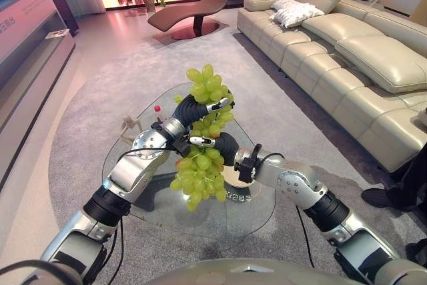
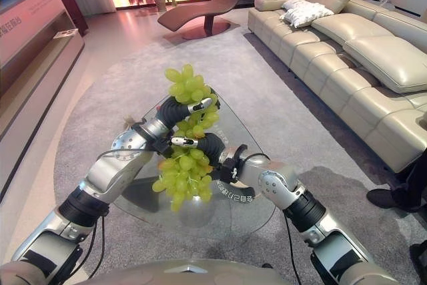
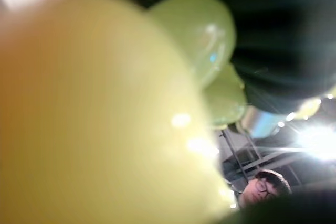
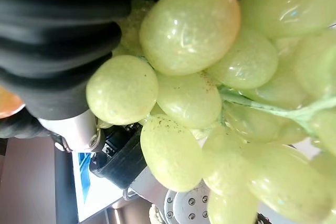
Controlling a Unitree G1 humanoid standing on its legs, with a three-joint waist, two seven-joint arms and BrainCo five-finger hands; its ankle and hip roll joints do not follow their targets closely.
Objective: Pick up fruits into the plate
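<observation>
Left eye view: I see both hands raised over the glass table [image 1: 260, 215], the left hand [image 1: 200, 108] and right hand [image 1: 215, 145] each curled round green grapes [image 1: 207, 88]. Right wrist view: grapes press against the hand's dark cover.

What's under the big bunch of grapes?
Under the grapes is a glass table, with grey rug showing through it. Both robot hands, left and right, grip the bunch. Whatever lies directly behind the grapes is hidden.
</observation>
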